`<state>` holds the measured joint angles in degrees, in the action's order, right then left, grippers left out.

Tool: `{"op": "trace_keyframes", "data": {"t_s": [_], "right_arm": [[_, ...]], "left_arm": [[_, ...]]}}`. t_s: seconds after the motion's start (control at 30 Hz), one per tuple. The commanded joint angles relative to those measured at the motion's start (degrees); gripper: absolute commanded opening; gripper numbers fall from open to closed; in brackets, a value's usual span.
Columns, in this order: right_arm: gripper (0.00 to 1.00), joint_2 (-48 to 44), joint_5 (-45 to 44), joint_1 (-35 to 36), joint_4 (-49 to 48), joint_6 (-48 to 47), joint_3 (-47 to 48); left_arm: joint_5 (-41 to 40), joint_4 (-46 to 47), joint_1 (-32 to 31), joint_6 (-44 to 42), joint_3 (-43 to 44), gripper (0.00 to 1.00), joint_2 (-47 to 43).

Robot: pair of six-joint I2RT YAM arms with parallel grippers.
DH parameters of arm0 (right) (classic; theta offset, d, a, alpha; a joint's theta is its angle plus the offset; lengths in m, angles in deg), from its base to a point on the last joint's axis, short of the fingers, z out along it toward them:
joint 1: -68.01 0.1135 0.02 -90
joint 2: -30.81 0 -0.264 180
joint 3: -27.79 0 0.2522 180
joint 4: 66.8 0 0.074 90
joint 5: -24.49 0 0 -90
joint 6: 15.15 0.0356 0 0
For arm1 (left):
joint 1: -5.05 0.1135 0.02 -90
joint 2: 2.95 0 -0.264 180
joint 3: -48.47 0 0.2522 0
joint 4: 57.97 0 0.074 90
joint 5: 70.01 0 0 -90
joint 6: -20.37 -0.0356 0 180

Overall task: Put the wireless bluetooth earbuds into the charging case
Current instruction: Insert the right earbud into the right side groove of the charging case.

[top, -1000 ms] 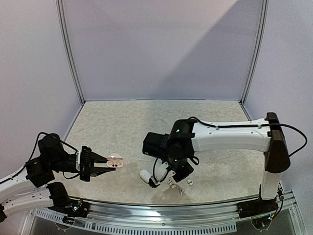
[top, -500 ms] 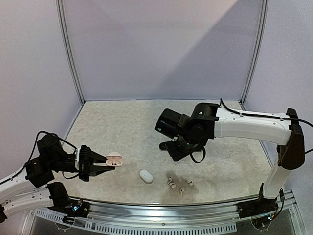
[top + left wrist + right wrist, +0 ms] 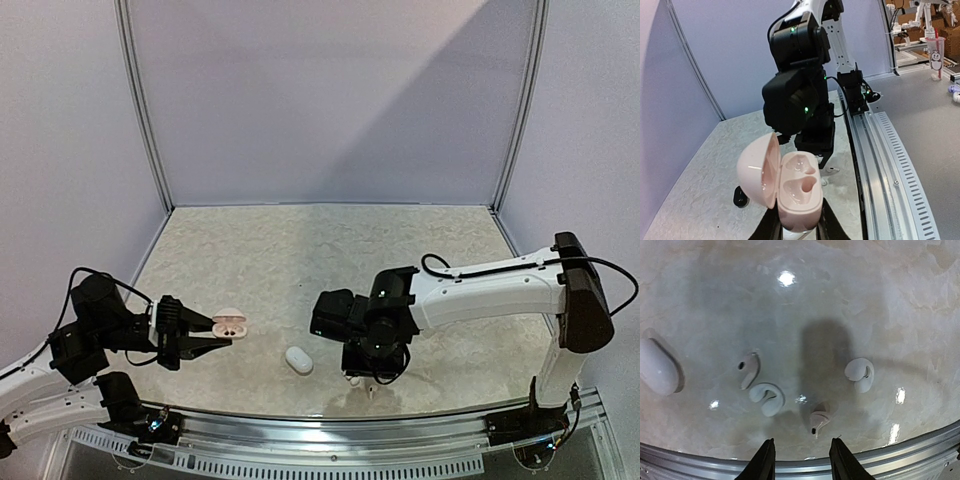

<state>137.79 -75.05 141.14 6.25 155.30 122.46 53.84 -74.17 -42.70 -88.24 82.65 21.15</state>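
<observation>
Right gripper (image 3: 803,441) back down, jaws spread, empty, over four earbuds (image 3: 764,397) scattered beside front rail (image 3: 700,460); left gripper (image 3: 799,221) pinches charging case (image 3: 795,192), lid open, pointing outward.

White earbuds (image 3: 766,397) lie loose; pink case (image 3: 797,192) open.

The table (image 3: 920,300) is a marbled, stone-like surface, polished enough to mirror the lamps; the earbuds (image 3: 860,372) look like smooth white plastic with a faint sheen; the open charging case (image 3: 797,192) is pale pink, satin-smooth plastic; the closed case (image 3: 657,370) looks matt white; the rail (image 3: 890,165) is brushed, slotted metal.
</observation>
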Motion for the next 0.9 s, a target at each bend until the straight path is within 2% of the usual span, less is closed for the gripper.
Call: {"op": "trace_keyframes", "data": {"t_s": [0.0, 0.4, 0.6, 0.87], "right_arm": [[0.38, 0.8, 1.8, 0.0, -3.4, 4.6, -3.9], [0.34, 1.8, 3.6, -1.4, -7.4, 2.7, -8.5], [0.32, 3.6, 2.5, -2.3, -3.2, -0.5, -5.5], [0.28, 6.0, 3.5, -2.5, -4.3, -2.8, -5.2]], "left_arm": [[0.6, -0.3, 0.9, 0.3, 0.9, 0.0, -0.7], [1.0, -0.3, 0.9, -0.4, 0.7, 0.0, -0.9], [1.6, -0.2, 0.9, -0.5, 0.5, 0.0, -0.3], [1.5, 0.0, 1.0, -0.5, 0.4, 0.0, 0.5]]}}
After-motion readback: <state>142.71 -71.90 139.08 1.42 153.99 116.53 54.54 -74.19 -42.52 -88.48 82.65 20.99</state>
